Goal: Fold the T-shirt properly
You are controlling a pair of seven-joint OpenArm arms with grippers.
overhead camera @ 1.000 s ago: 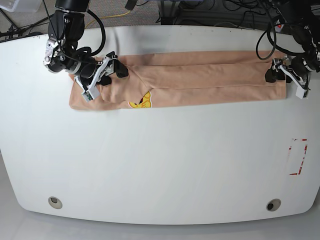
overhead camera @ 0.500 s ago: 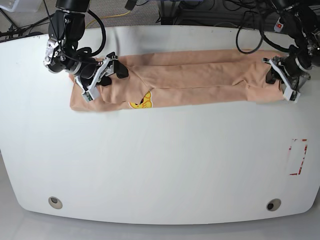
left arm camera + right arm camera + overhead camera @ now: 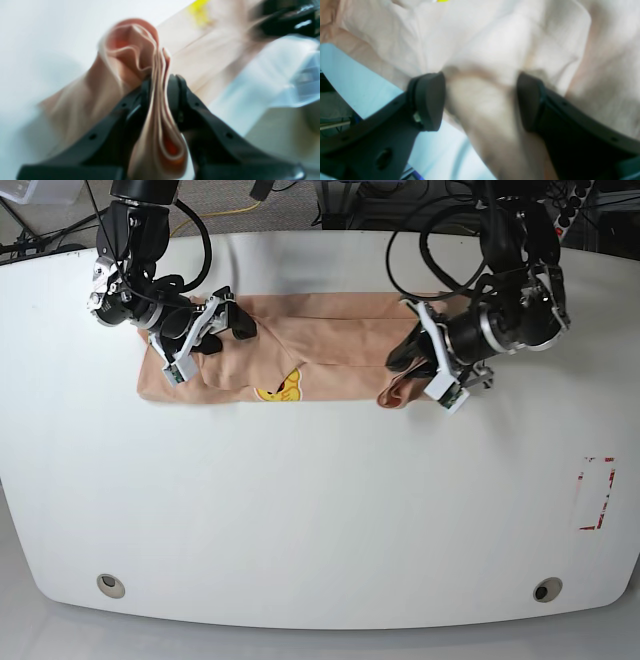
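White table [image 3: 300, 510]: fills the base view. T-shirt [image 3: 330, 340]: peach-pink, folded into a band across the upper centre, yellow mark [image 3: 283, 390] at its lower edge. Left gripper [image 3: 415, 375]: clenched on the bunched right end; right gripper [image 3: 205, 330]: fingers spread, pressing cloth at upper left.

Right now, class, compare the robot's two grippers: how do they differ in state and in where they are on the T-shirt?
The left gripper is shut on a bunched fold of the T-shirt, while the right gripper is open with cloth lying between its fingers. The left gripper holds its fold lifted, near the shirt's middle; the right gripper sits at the end near the yellow print. Both have dark fingers.
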